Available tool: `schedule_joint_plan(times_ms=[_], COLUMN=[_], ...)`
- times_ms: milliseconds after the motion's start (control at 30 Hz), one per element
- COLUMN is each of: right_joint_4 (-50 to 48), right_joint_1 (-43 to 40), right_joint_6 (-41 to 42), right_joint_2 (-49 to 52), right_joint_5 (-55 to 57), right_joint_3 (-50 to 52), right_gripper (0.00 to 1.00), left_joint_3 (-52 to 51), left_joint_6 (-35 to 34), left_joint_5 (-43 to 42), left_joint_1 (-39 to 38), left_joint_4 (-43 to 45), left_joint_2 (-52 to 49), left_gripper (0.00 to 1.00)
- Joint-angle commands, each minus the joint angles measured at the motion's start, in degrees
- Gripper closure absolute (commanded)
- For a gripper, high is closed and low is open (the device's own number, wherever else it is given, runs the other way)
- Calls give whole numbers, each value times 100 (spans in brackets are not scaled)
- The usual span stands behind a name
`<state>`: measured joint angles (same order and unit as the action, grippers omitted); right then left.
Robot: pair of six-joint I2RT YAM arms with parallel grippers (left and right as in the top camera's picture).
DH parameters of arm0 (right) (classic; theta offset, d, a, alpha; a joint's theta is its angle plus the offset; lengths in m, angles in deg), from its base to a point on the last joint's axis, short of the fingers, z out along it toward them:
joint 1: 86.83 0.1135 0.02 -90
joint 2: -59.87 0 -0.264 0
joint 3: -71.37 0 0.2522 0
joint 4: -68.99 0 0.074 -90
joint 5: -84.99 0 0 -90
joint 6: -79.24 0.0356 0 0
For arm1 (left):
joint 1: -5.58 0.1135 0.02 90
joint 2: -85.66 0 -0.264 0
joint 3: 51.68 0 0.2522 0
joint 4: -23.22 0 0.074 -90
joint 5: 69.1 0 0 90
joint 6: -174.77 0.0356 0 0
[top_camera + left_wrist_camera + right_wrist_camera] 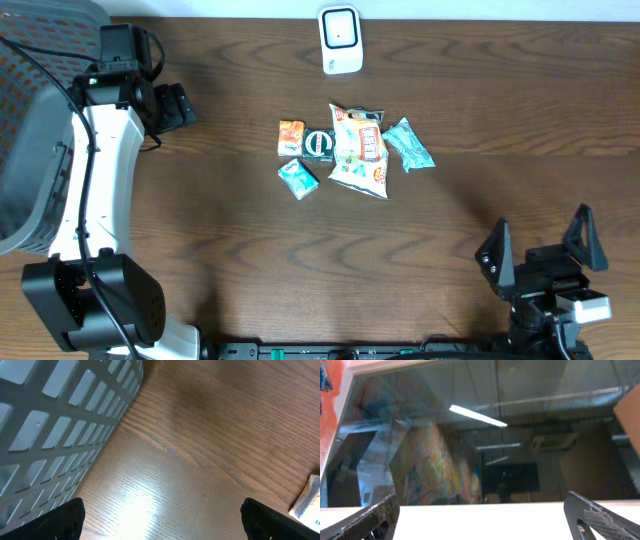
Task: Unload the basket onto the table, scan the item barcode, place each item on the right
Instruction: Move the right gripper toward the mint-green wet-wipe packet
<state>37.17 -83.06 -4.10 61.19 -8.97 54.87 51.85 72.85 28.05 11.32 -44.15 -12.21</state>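
Wide-spread end effector fingertips below a dark window with a bright strip light

We read this as robotics lab bench staged as mock shop checkout. Dark wood-grain table. White barcode scanner stands at far edge. Small heap of snack packets mid-table. Grey lattice basket at left side. White robot arm based at near edge tells us lab, not real shop. Right wrist view gives us glass pane, and in or through it fluorescent tube, bare ceiling ducting, air-conditioning unit: institutional indoor room.
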Motion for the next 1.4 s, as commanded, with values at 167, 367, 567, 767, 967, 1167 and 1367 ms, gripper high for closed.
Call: schedule_joint_plan(times_ms=[167,367,567,767,967,1167,1367], right_joint_4=[564,1700,2280,4105,6205,6907,7272], right_joint_1=[-37,-37,-35,-31,-31,-31,-31], right_joint_6=[-570,-804,-798,-629,-634,-625,-621], right_joint_2=[1147,2813,4210,5440,6472,7101,7455], right_joint_5=[-114,-1235,-2430,-2708,-2708,-2815,-3128], right_joint_3=[-1257,-2503,-3497,-4789,-5947,-6109,-6107], right_gripper=[1,1,1,1,1,1,1], left_joint_3=[-37,-37,-37,-37,-37,-37,-37], left_joint_6=[50,50,50,50,50,50,50], left_joint_5=[-13,-13,-13,-13,-13,-13,-13], left_joint_1=[13,13,13,13,13,13,13], left_joint_4=[-9,-9,-9,-9,-9,-9,-11], left_joint_2=[-63,-63,-63,-63,-63,-63,-63], left_gripper=[3,3,3,2,3,2,2])
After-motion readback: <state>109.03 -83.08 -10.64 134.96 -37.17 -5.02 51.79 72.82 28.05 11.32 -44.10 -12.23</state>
